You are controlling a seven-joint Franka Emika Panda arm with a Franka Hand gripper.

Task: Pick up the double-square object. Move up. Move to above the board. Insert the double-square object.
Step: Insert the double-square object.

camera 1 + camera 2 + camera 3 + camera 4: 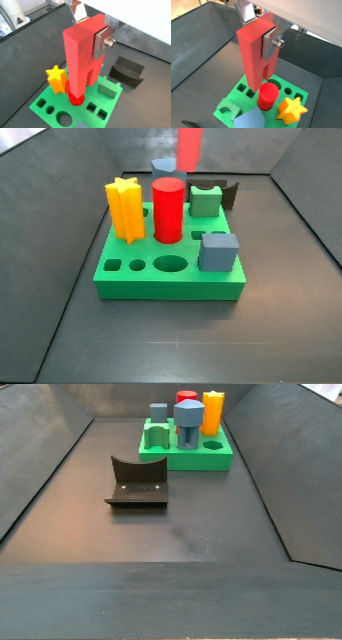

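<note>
The double-square object [81, 55] is a tall salmon-red prism with a groove. It hangs upright in my gripper [91, 29], which is shut on its upper end; the silver fingers [101, 42] press both sides. This shows in both wrist views, with the object [256, 50] in my gripper [261, 28]. The prism's lower end hangs above the green board [50, 109], clear of it. In a side view its lower end [191, 145] shows above the board's far edge [167, 280]; the gripper is out of that frame.
On the board stand a yellow star peg [124, 208], a red cylinder [167, 210], a green notched peg [205, 200] and a grey-blue block [218, 251]. Open holes [170, 263] lie along the near side. The fixture [136, 482] stands on the floor beside the board.
</note>
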